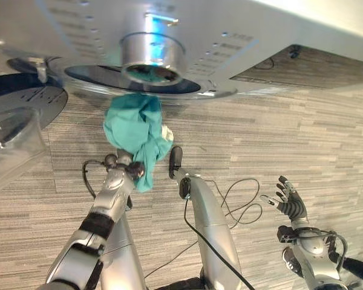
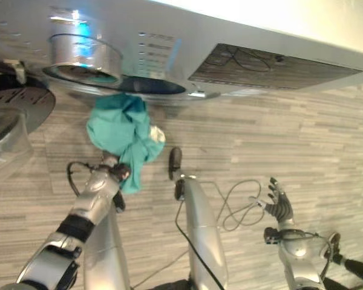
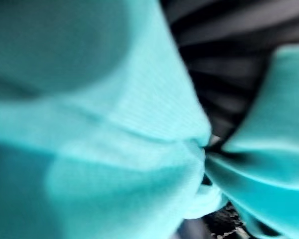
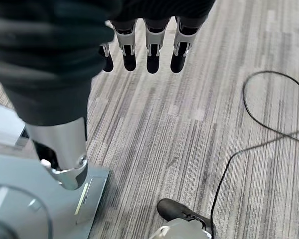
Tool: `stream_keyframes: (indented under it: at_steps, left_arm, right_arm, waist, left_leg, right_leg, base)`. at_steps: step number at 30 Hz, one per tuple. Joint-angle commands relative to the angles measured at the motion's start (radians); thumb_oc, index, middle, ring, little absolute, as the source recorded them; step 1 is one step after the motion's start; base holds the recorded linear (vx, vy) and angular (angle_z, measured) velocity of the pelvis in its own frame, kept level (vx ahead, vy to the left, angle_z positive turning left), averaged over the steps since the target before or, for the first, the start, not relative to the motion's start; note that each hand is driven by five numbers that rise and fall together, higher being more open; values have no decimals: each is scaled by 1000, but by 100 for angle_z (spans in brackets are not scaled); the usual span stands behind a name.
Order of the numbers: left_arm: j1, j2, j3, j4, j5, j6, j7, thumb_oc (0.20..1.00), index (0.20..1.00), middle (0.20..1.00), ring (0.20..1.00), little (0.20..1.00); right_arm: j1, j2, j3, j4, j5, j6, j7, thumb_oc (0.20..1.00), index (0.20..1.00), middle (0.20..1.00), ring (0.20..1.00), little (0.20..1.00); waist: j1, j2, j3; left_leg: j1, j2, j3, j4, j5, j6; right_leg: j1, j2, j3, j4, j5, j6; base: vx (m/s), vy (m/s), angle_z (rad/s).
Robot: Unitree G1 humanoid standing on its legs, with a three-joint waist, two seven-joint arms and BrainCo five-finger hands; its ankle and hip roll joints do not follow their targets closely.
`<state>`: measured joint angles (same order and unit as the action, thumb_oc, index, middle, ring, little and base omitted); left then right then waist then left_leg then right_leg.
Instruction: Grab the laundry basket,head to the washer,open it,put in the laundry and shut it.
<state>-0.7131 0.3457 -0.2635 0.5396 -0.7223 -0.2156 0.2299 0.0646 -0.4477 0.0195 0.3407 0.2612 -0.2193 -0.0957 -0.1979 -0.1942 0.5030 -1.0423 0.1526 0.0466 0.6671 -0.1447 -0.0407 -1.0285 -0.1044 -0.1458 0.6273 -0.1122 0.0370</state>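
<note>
Fingers of your left hand are lying buried in the teal laundry, and they are gripping the cloth. In the left wrist view teal folds are crowding right up to the camera, and just a strip of dark ribbed cover is showing past them. The washer is running across the top of the frame and getting cut off at its edges. Its round opening is sitting at upper centre, partly masked by a shiny metal cylinder in front. The open door is leaving the frame at the left edge.

The laundry is hanging as a bunched, crumpled teal wad with a small white patch on one side. Its upper end is reaching to the rim of the opening, and a tail is drooping over the wrist. Your right hand is hanging at lower right over the striped carpet floor, its fingers spreading straight and holding nothing.
</note>
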Motion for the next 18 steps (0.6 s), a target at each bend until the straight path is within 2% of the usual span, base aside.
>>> stream_keyframes:
  at_steps: [1,4,7,9,10,11,12,14,18]
  left_arm:
    - [-25,1,61,55,-73,-110,75,200,200,200,200,200]
    - [-135,37,97,110,-109,-132,114,200,200,200,200,200]
    - [-311,141,128,224,-166,-150,149,200,200,200,200,200]
    - [-357,165,122,262,-182,-154,150,200,200,200,200,200]
    - [-441,231,97,336,-169,-138,157,200,200,200,200,200]
    - [-486,265,85,393,-174,-126,156,200,200,200,200,200]
    - [-496,268,82,404,-178,-127,150,200,200,200,200,200]
    - [-589,321,111,489,-282,-141,148,200,200,200,200,200]
    - [-722,333,74,484,-372,-172,155,200,200,200,200,200]
  right_arm:
    - [54,-68,19,-16,-8,-10,-31,1000,1000,1000,1000,1000]
    - [50,-67,41,-20,-16,-10,-29,1000,1000,1000,1000,1000]
    - [24,-64,94,0,-31,-9,-24,1000,1000,1000,1000,1000]
    - [10,-62,108,5,-31,-10,-24,1000,1000,1000,1000,1000]
    - [9,-76,126,1,-29,-9,-19,1000,1000,1000,1000,1000]
    - [3,-87,128,-10,-25,-13,-20,1000,1000,1000,1000,1000]
    - [0,-86,128,-11,-24,-13,-20,1000,1000,1000,1000,1000]
    - [2,-87,130,-29,-8,-19,-25,1000,1000,1000,1000,1000]
    - [17,-104,122,-52,-33,-8,-48,1000,1000,1000,1000,1000]
  waist:
    - [-3,11,-118]
    - [-23,6,-129]
    - [-45,1,-156]
    - [-50,0,-161]
    - [-59,6,-173]
    - [-65,9,-180]
    - [-66,9,-180]
    - [-76,15,-194]
    - [-89,25,-205]
  left_leg:
    - [-33,-3,-54,110,-107,47]
    - [-47,4,-52,121,-119,48]
    - [-78,17,-46,143,-137,47]
    - [-90,20,-48,150,-140,46]
    - [-105,22,-46,162,-146,46]
    - [-117,19,-48,169,-151,46]
    - [-121,19,-49,171,-151,46]
    - [-155,15,-42,198,-170,48]
    - [-217,14,-32,228,-185,54]
  right_leg:
    - [9,-4,-10,13,16,49]
    - [-2,7,-3,6,18,52]
    - [-18,22,5,-14,24,55]
    - [-23,25,7,-18,24,55]
    - [-36,28,13,-14,17,57]
    - [-43,26,16,-8,12,58]
    - [-47,25,15,-6,10,58]
    - [-83,19,26,8,4,56]
    - [-138,19,40,6,20,64]
  base:
    - [62,16,-10]
    - [44,8,-14]
    - [72,-17,-23]
    - [42,-9,-16]
    - [45,-13,-6]
    - [47,-12,-4]
    - [38,25,-1]
    - [42,62,-3]
    - [18,59,-4]
